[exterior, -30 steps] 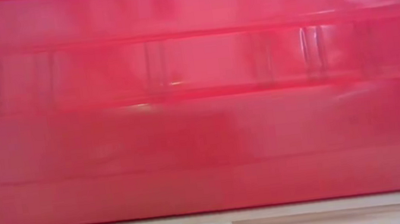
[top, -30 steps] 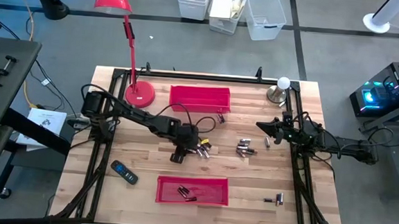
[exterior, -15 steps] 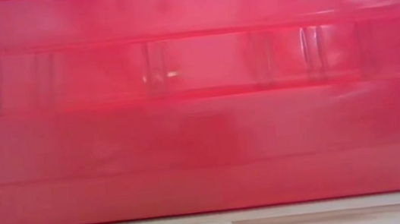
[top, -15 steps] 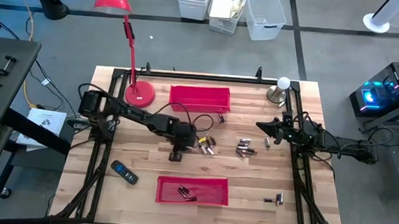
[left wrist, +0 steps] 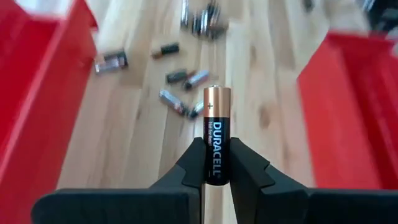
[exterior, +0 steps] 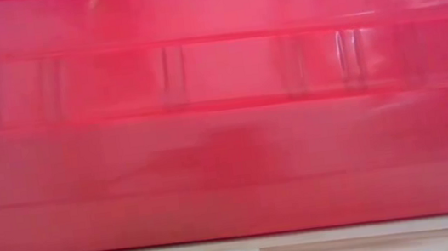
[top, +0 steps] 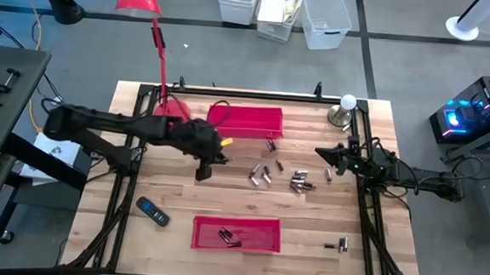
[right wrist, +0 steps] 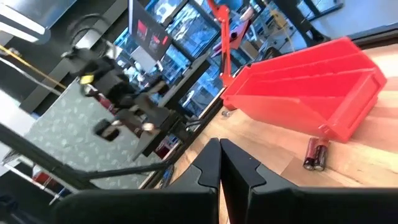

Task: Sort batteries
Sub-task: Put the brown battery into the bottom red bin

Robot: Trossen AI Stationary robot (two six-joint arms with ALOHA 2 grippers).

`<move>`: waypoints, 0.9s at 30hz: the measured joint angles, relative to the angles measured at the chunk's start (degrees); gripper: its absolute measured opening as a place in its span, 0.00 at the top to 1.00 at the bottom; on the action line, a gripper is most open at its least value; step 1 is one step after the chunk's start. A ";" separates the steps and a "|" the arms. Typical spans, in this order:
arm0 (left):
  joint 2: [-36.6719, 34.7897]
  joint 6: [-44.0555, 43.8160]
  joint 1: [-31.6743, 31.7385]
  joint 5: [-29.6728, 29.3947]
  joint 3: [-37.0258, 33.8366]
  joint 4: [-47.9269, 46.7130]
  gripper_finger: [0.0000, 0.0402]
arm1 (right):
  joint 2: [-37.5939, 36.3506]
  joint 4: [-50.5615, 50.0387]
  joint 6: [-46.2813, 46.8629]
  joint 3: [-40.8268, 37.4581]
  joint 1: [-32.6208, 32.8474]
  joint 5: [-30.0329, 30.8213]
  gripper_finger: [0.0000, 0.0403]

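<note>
My left gripper (top: pixel 202 172) hangs above the table's middle left, between the two red trays, shut on one black and copper battery (left wrist: pixel 216 134). Loose batteries (top: pixel 261 174) lie on the wood to its right, with more (top: pixel 300 183) beyond them and a pair (top: pixel 270 143) by the far red tray (top: pixel 246 120). The near red tray (top: pixel 261 225) holds a few batteries (top: pixel 229 236). My right gripper (top: pixel 322 154) waits shut at the right side, level above the table, with nothing in it. My left gripper pinches the battery's lower half (left wrist: pixel 216 163) between its two fingertips (left wrist: pixel 194 163). The battery stands lengthwise out of the fingers, its copper plus end (left wrist: pixel 217 93) pointing away from them. It is lifted clear of the table, and the fingers slant down from the table's left.
A black handset (top: pixel 153 211) lies near the left front. A red desk lamp (top: pixel 165 109) stands at the far left, a white bulb (top: pixel 347 102) at the far right corner. Two batteries (top: pixel 341 243) lie at the near right. The near tray's wall (exterior: pixel 222 108) fills the low view.
My left gripper has risen from the pile of batteries and drawn back toward the table's left and far side, taking one battery up clear of the wood. Most of the rise falls in the last half second.
</note>
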 joint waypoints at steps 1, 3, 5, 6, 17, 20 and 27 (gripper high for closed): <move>-0.78 -0.36 -0.75 -0.40 0.04 -0.03 0.92 | 0.00 0.03 0.08 0.00 0.00 0.27 1.00; -1.81 -1.82 -2.39 -1.28 0.83 -1.52 0.92 | 0.00 0.20 0.14 0.00 0.00 0.73 1.00; -1.77 -3.67 -4.31 -1.69 2.28 -1.82 0.92 | 0.00 0.21 1.41 0.00 0.00 0.83 1.00; -1.72 -4.65 -5.43 -1.95 3.04 -1.85 0.92 | 0.00 0.20 2.52 0.00 0.00 0.84 1.00; 10.29 -2.63 -15.37 -1.57 17.73 -7.31 0.92 | 0.09 0.27 4.18 0.00 0.00 2.53 1.00; 15.54 2.48 -17.65 -0.95 22.18 -11.77 0.92 | 0.09 0.27 4.83 0.00 0.00 2.50 1.00; 24.30 11.80 -22.10 8.85 25.68 -13.97 0.93 | 0.13 3.75 13.04 0.00 -0.02 -1.05 1.00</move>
